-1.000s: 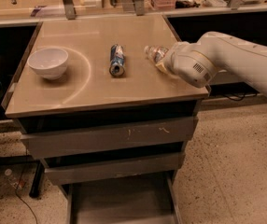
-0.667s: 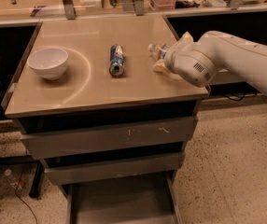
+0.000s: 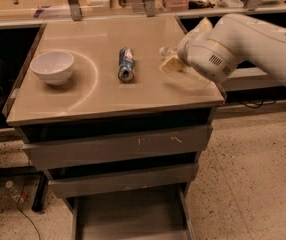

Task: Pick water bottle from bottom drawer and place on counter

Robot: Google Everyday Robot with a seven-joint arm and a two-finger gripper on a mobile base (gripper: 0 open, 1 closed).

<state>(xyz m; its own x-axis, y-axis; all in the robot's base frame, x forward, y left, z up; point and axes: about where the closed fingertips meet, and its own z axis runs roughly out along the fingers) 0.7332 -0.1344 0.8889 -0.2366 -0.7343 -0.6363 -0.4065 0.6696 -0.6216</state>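
The gripper hung over the glossy beige counter near its right edge, open beside the clear, crinkled water bottle. A blue-and-white can lay mid-counter, with a round white bowl near the left edge. The grey metal bottom drawer stood open

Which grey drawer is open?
The lowest grey metal drawer, pulled out with its floor showing; both above show only fronts. The pincer hovers over the beige counter's right side.
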